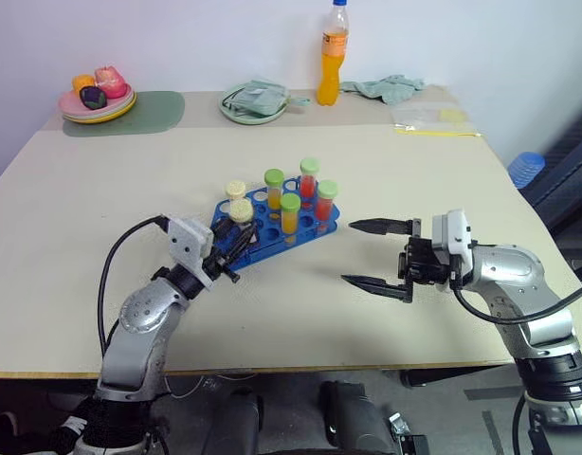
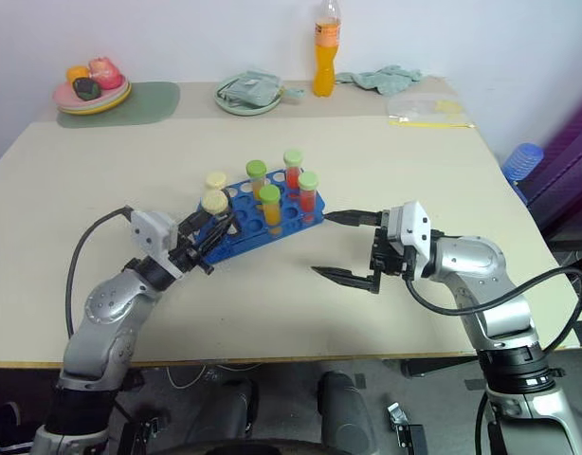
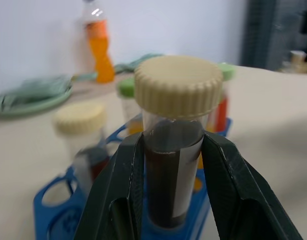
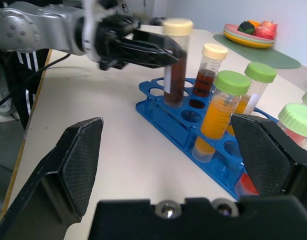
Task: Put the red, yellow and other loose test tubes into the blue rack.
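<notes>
Left wrist view: left gripper (image 3: 168,170) is pinched on a dark-liquid test tube (image 3: 171,165) with a cream cap, fingers (image 3: 121,185) clamped on both sides of the glass, tube upright with its lower end at a hole in the blue rack (image 1: 272,223) near the rack's left end. Just beside it in the rack stands a second cream-capped tube (image 4: 208,70). Further along the rack: green-capped tubes, orange fill (image 1: 290,213) and red fill (image 1: 309,180), all upright and crowding the right half; several holes near the held tube are free. Left forearm comes in low from the robot's left, gripper angled forward and toward the right, slightly nose-up. Right gripper (image 1: 378,256) is spread wide, holding nothing, hovering just beside the rack's right end, pointing left toward it, roughly level, apart from the rack. Table (image 1: 386,171) is a pale beige top. Far edge: orange drink bottle (image 1: 333,52), green plate with cloth (image 1: 255,100), crumpled cloth (image 1: 386,88), plate of toy fruit (image 1: 97,95) on a green mat (image 1: 144,112), clear plastic bag (image 1: 433,118). White wall behind.
</notes>
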### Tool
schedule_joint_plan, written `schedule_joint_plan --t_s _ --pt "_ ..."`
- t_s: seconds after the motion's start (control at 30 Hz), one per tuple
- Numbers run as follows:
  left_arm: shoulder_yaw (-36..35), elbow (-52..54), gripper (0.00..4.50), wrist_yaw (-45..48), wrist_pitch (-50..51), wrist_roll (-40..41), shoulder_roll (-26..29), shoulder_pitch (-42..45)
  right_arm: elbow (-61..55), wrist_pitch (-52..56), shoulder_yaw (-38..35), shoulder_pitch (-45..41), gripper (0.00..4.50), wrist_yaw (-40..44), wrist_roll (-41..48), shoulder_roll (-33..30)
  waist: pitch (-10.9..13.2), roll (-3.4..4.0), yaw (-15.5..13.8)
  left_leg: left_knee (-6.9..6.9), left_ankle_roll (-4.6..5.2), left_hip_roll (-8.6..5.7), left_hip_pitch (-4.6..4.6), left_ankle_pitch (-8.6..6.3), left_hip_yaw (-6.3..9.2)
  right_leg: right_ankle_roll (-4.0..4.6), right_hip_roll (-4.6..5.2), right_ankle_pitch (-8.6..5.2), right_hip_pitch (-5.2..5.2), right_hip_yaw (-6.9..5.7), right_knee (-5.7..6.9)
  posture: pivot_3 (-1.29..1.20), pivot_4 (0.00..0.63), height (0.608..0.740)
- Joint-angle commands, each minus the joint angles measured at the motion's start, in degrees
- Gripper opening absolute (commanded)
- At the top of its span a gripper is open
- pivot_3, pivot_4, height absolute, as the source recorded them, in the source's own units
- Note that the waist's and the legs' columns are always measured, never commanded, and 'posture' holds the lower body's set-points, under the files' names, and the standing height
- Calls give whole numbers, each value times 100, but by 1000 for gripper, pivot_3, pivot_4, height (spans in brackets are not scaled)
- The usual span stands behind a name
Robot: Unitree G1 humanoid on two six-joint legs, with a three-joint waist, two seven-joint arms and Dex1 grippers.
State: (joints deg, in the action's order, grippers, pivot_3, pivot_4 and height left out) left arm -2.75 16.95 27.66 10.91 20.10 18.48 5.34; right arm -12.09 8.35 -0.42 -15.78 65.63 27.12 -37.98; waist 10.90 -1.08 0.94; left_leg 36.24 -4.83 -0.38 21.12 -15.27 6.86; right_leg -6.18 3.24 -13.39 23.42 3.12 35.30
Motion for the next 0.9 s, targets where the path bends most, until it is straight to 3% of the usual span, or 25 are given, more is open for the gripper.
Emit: schedule_joint_plan --t_s 0.03,0.1,0.13,0.2,0.33,0.6,0.9 --pt "-172 67 1721 -24 133 155 32 63 -68 -124 -33 -54 4500 -19 -16 37 0 0 15 0 0 0 0 0 0 0 0 0 0 0 0 0 150 740" --pt "-218 111 1721 123 418 468 80 14 -61 -145 -25 -69 4500 -24 -26 52 0 0 13 -1 0 0 -3 0 0 0 -1 0 0 0 2 0 150 740" --pt "-254 148 1958 179 440 538 116 5 -60 -146 -20 -79 4500 -31 -30 62 0 0 13 -1 0 0 -3 0 0 0 -1 0 0 0 3 0 150 740" --pt "-314 190 2615 181 395 538 171 39 -55 -146 -13 -93 4500 -31 -40 75 0 0 7 -1 0 0 -3 0 0 1 -1 0 0 0 3 0 150 740" --pt "-488 143 4400 126 310 432 296 170 -12 -160 16 -150 4500 -3 -82 113 0 0 -1 0 0 0 -2 0 0 2 -1 -1 0 0 3 0 150 740" --pt "-969 230 4464 561 492 712 932 -1 55 -179 45 -183 4500 -31 -83 151 0 1 15 -2 0 1 -3 0 0 12 -1 -7 1 0 3 0 150 740" --pt "-1286 -137 4464 1776 -109 807 1698 -48 49 -209 162 -230 4500 -183 -179 306 1 1 7 -1 0 1 -1 0 0 16 -1 -9 1 0 2 0 150 740"
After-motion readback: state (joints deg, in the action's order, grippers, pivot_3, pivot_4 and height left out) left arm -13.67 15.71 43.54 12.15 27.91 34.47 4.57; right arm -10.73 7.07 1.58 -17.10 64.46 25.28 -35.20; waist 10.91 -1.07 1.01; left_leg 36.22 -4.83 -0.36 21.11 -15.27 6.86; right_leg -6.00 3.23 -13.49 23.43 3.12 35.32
